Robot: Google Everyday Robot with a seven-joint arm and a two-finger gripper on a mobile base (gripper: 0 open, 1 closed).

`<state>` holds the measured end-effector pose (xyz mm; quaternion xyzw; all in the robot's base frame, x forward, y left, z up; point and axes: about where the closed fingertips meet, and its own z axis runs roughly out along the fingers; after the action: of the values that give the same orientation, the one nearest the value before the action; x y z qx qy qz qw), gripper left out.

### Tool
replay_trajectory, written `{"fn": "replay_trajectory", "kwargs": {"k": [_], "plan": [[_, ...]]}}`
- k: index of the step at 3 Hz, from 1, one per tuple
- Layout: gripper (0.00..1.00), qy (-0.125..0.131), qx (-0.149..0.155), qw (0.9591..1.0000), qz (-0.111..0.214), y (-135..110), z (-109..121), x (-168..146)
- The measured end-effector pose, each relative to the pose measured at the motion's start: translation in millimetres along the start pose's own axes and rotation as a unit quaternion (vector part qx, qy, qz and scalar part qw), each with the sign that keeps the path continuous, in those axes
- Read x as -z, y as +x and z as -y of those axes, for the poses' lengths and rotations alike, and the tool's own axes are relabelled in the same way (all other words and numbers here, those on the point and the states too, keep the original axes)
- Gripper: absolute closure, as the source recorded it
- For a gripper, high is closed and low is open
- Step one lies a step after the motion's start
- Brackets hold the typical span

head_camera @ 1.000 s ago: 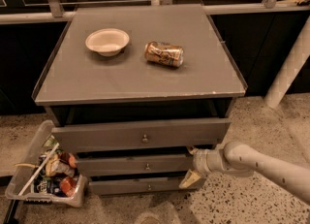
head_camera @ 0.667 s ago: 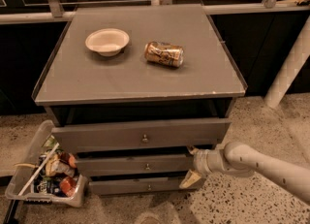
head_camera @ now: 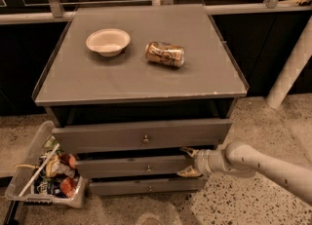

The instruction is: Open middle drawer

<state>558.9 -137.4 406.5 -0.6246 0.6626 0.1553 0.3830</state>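
Note:
The grey cabinet (head_camera: pixel 141 80) has three drawers. The middle drawer (head_camera: pixel 131 166), a thin grey front with a small round knob (head_camera: pixel 147 168), sits slightly out from the cabinet face. My gripper (head_camera: pixel 187 162) reaches in from the right, at the right end of that drawer front. Its fingers stand apart, one (head_camera: pixel 186 150) over the panel's top edge and the other below its lower edge. I cannot tell whether they press on the panel. The wider top drawer (head_camera: pixel 141 135) juts out above it, and the bottom drawer (head_camera: pixel 146 186) lies below.
On the cabinet top are a white bowl (head_camera: pixel 107 41) and a brown can (head_camera: pixel 165 54) lying on its side. A clear bin (head_camera: pixel 46 175) of packets stands on the speckled floor at the left. A white post (head_camera: pixel 291 68) rises at the right.

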Motion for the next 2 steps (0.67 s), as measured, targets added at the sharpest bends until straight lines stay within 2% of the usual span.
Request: {"fn": "replay_trajectory", "kwargs": {"k": [1,2], "plan": [[0.65,-0.02,0.015,0.9996,0.012,-14,-2,-6],[0.87,-0.036,0.009,0.999,0.025,-17,-16,-6]]}}
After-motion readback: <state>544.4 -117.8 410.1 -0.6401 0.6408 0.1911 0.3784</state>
